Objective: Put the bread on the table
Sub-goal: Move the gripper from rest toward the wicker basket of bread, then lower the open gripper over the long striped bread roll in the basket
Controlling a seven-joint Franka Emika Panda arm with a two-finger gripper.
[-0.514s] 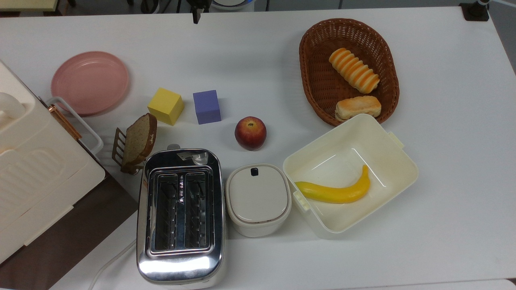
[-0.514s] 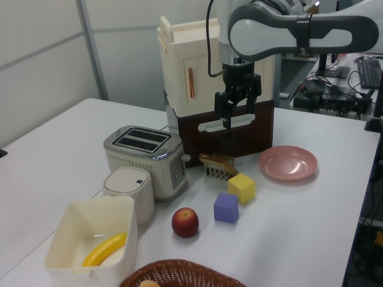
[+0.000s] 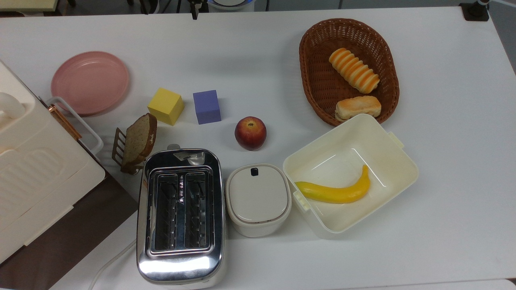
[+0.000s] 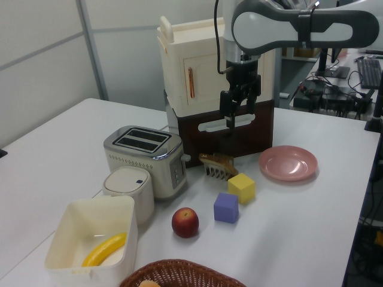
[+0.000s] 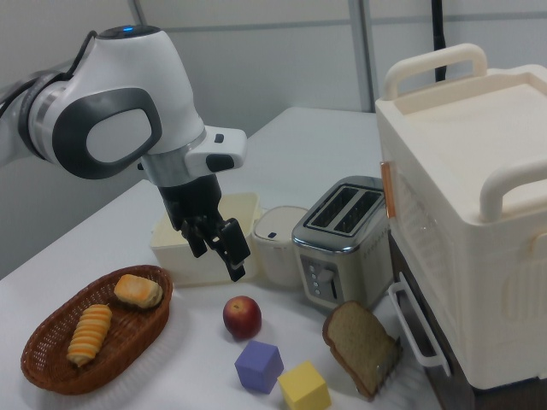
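Bread [image 3: 354, 70], ridged and striped, lay in woven basket [image 3: 312, 76] upper right of top view; gripper [image 5: 220, 248] hung apart, empty.

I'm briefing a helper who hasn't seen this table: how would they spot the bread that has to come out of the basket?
On the white table, find the brown oval wicker basket next to the cream box with the yellow banana. It holds two pieces; the bread is the long ridged roll with orange and cream stripes, unlike the short, smooth golden bun beside it.
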